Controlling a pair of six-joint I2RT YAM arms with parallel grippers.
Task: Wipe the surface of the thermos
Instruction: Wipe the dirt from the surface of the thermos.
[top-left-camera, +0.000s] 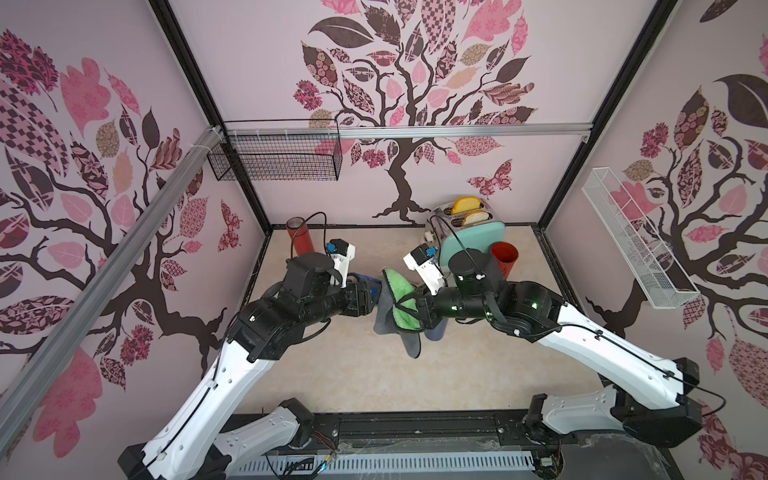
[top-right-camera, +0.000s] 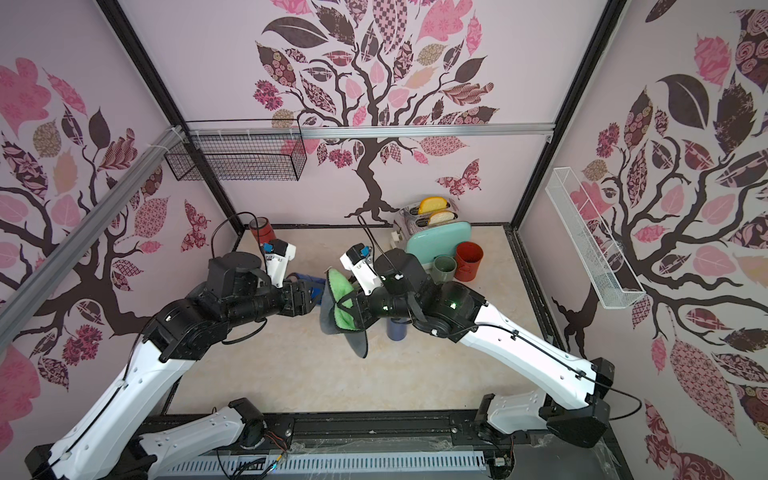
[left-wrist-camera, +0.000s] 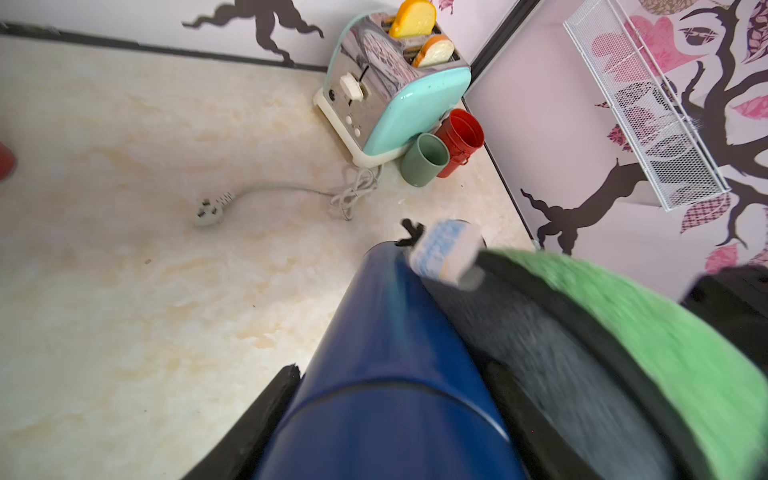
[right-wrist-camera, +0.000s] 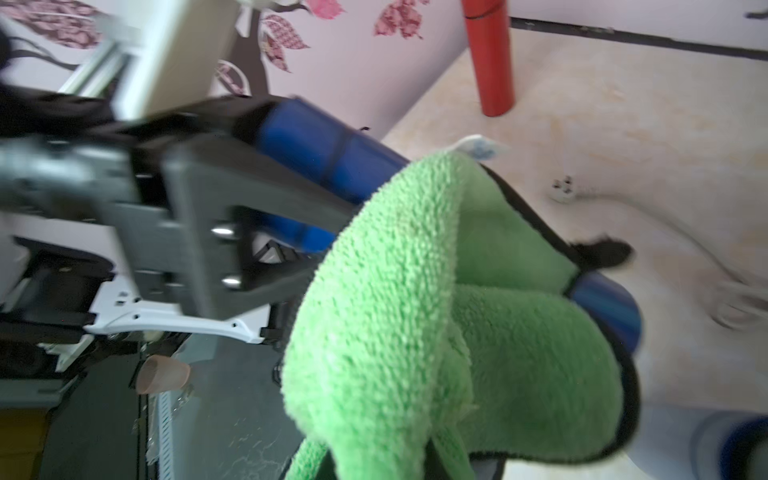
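Note:
My left gripper is shut on the dark blue thermos and holds it roughly level above the table. Its black fingers clamp both sides of the body near the seam. My right gripper is shut on a cloth, green on one face and grey on the other. The cloth drapes over the thermos's far end and hides most of it in both top views. A white label hangs from the cloth's edge.
At the back right stand a mint toaster with bread in it, a red cup and a green mug. Its cord and plug lie on the table. A red cylinder stands back left, a blue cylinder under my right arm.

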